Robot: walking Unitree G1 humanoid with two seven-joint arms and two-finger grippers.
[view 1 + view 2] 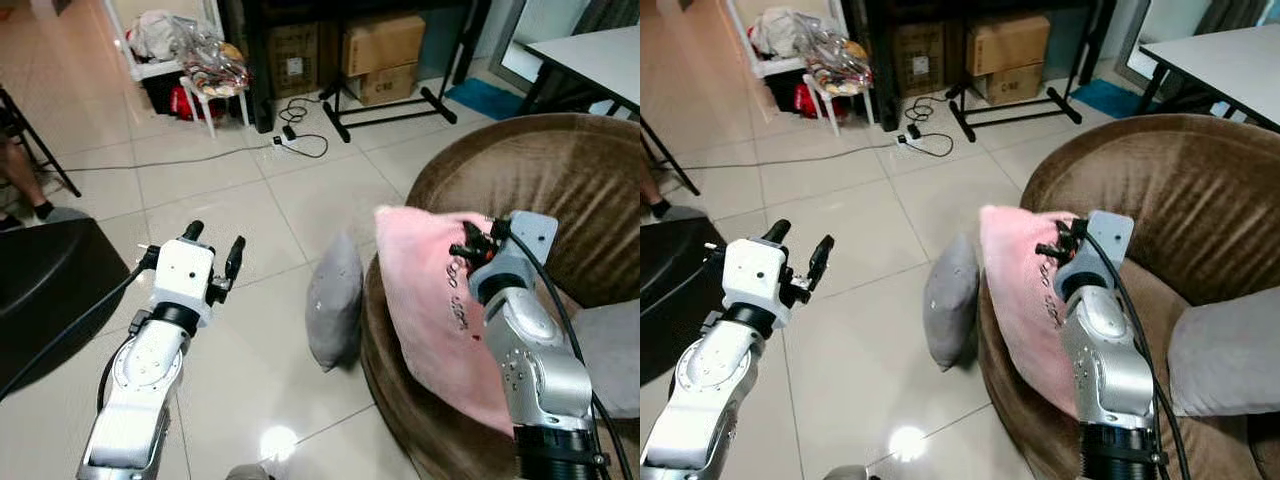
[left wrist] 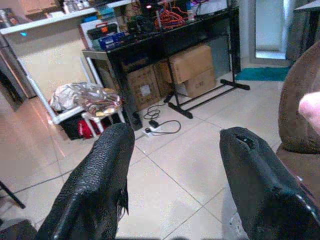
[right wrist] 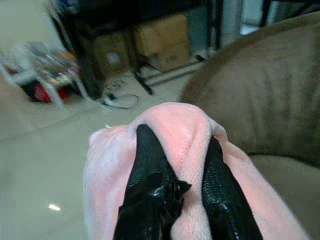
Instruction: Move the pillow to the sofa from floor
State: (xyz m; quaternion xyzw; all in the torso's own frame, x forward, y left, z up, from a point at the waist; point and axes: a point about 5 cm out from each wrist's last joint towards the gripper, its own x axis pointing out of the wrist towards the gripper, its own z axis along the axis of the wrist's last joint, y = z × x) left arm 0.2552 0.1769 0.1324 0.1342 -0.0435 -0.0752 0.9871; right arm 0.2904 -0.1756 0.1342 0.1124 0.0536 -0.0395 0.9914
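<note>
Head views: right gripper (image 1: 470, 243) pinches the fluffy pink pillow's (image 1: 430, 300) top edge over the round brown sofa's (image 1: 560, 190) front rim; a grey cushion (image 1: 335, 300) leans, probably touching the sofa.
Left wrist: left gripper (image 2: 172, 185) spread, holding nothing.
Right wrist: pink fabric bunched between closed fingers (image 3: 145, 175).

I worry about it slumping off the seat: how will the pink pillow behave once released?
The pink pillow looks soft: it bunches between the right gripper fingers. Probably light and floppy, so it may sag or tip over the brown sofa edge it leans on.
</note>
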